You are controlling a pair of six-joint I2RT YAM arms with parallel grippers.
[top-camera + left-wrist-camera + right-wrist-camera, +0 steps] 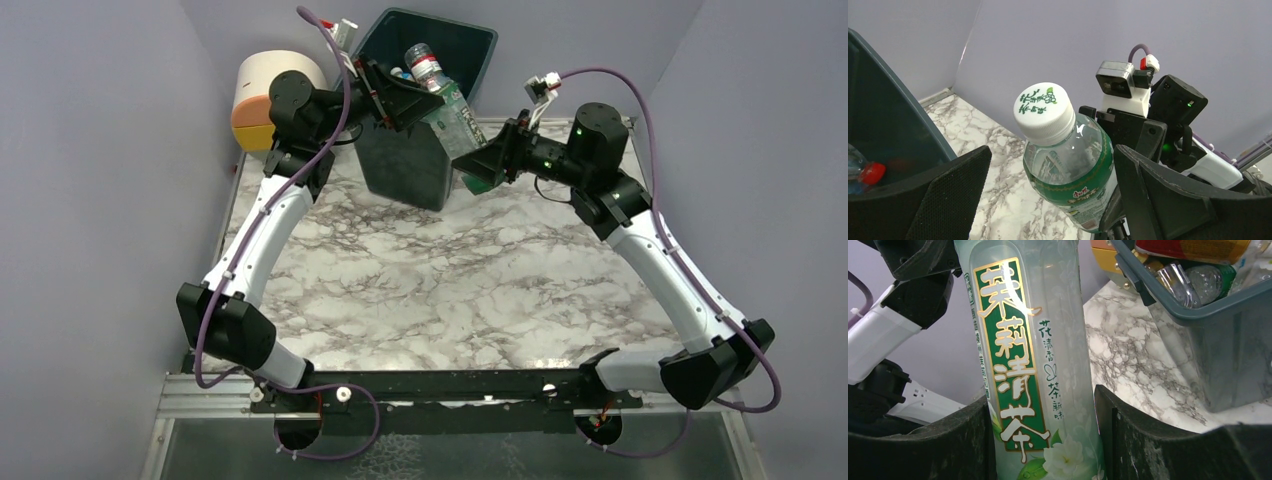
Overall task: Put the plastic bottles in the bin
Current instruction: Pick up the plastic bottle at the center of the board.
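1. Pale grey walls close in a marble-patterned bench (430, 270). The dark green bin (405, 165) stands at its far side and no loose bottles lie on the marble.
2. The right pincer (1040, 400) is clamped on the lower body of a clear tea bottle (455, 120) with a green label and white cap, holding it in the air by the bin's near right corner.
3. The left pincer (1052, 150) is spread wide, with one finger on each side of that bottle's cap end. It does not appear to grip it.
4. Other bottles (1208, 282) already lie inside the bin.
5. The step in hand looks like a handover or a final carry of this bottle.
6. Next, one pincer must bring the bottle fully over the rim before letting go, and the other must keep clear of the wall.
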